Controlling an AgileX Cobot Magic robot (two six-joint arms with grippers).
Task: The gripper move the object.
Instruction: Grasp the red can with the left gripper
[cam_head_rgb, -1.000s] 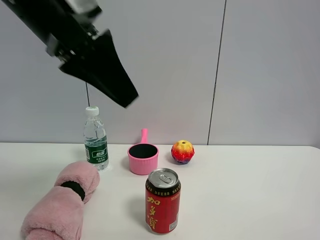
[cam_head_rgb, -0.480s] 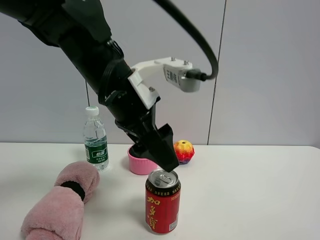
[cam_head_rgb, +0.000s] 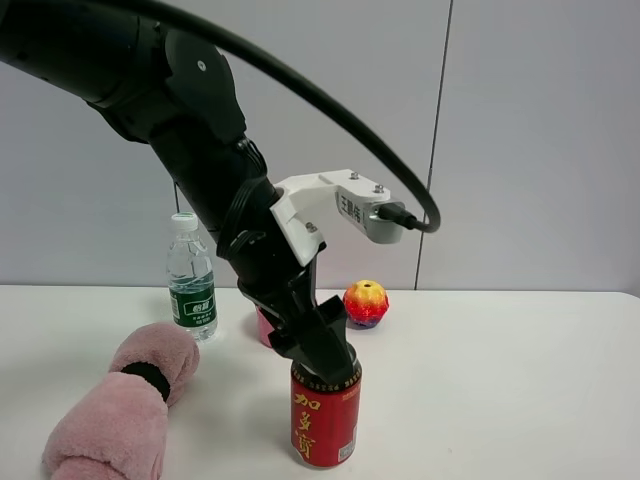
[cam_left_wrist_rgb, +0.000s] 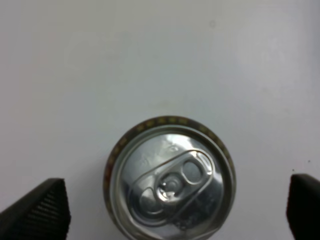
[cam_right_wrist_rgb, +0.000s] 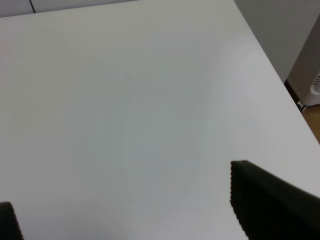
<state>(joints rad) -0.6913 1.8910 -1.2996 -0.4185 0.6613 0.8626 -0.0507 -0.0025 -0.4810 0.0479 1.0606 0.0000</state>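
- I saw the can (cam_head_rgb: 325, 428) upright, long axis vertical, tab end up;
- left gripper (cam_head_rgb: 338, 366) sat over its top, jaws spread wide, holding nothing.

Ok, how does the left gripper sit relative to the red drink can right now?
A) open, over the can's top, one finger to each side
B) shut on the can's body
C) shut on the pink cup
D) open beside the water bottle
A: in the left wrist view the red drink can's silver top lies between the left gripper's two fingertips, clear of both.
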